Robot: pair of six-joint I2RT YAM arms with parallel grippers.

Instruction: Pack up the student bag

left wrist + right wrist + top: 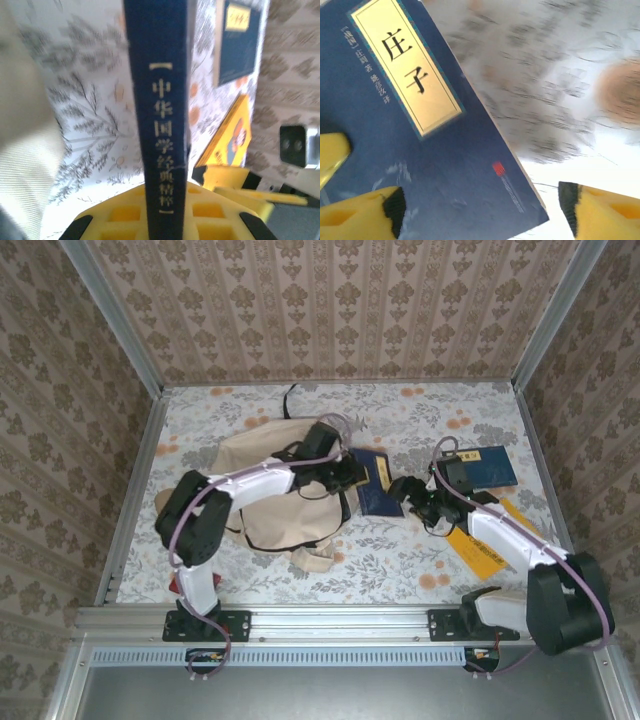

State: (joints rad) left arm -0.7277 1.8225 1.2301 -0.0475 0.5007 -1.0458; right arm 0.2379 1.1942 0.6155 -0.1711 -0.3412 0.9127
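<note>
Closest in, the dark blue book (160, 125) sits spine-on between the yellow pads of the left gripper (350, 477), which is pinched tight on it. I'd guess it is gripped at that end so the free end can lead into the student bag (265, 490). The bag lies slumped on the left half of the bench (400, 410), under the left arm, its opening hard to make out. Just beside the book's other end the right gripper (413, 502) hangs with jaws wide, holding nothing. Farther right a second blue book (492, 466) and a yellow book (480, 548) lie flat, probably awaiting their turn.
</note>
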